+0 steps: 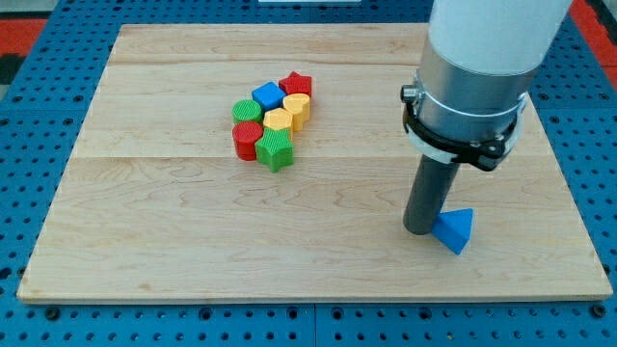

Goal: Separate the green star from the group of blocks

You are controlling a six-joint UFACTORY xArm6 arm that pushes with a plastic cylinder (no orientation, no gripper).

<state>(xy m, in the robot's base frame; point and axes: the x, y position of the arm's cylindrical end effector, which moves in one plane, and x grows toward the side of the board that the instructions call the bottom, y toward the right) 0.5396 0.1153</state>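
Wooden worktop [318, 260] resting on a blue perforated base [29, 96]. No gripper fitted: arm ending in a dark rod [429, 198], so no open or closed state to report. My tip [420, 231] down on the worktop at the view's lower right, touching or just beside the left side of a blue triangle block [456, 229]. Exact contact hard to confirm.

Group of seven blocks packed together left of centre, well apart from my tip. Green star [276, 149] at the group's bottom right edge, touching a red cylinder [247, 141] on its left and a yellow block [279, 120] just above. Green cylinder [248, 111] above the red cylinder. Blue cube [268, 95] toward the top of the group, red star [295, 85] at the top right, second yellow block [298, 108] just below the red star. Green star not yet clear of its neighbours.
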